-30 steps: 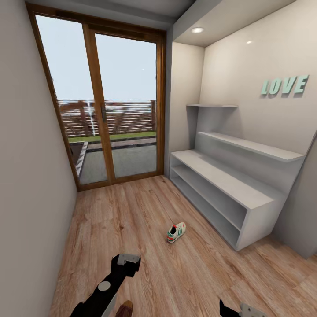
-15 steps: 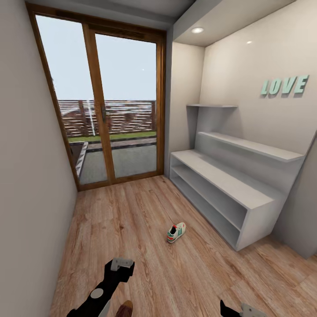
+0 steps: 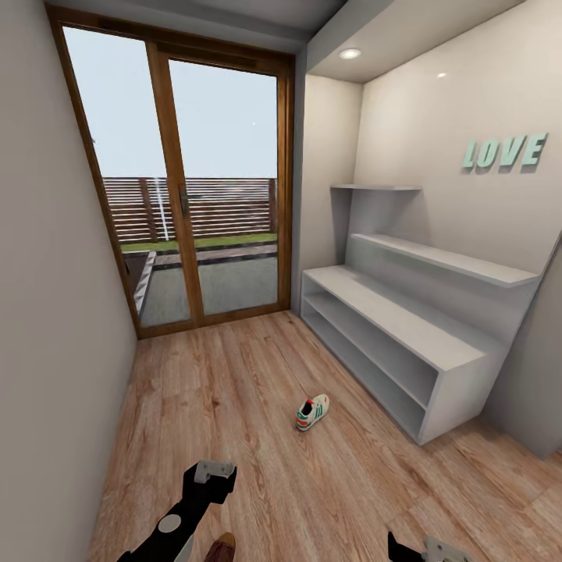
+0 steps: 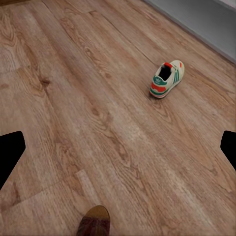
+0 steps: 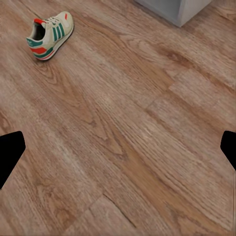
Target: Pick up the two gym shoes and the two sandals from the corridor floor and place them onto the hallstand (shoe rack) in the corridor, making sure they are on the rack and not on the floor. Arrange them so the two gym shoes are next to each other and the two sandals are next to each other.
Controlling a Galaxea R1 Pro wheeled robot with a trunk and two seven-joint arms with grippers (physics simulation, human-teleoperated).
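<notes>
Left pincer [image 4: 118,147] wide open, empty | right pincer [image 5: 118,147] likewise | one gym shoe [image 3: 312,411] | one sandal [image 4: 94,222]

1. We see the hallstand [image 3: 406,328] against the right wall, its two shelf tiers facing the corridor floor [image 3: 257,421].
2. One gym shoe [image 3: 312,411] lies on the floor, in front of the hallstand's near end and apart from it.
3. A sandal [image 3: 222,549] lies on the floor at the head view's bottom edge, nearer to us than the gym shoe and left of it.
4. The left gripper [image 3: 207,478] hangs above the floor, just behind the sandal and well apart from the gym shoe.
5. The right gripper [image 3: 421,548] sits at the bottom edge, right of the sandal.
6. A glazed door [image 3: 183,187] closes the corridor's far end, left of the hallstand.
</notes>
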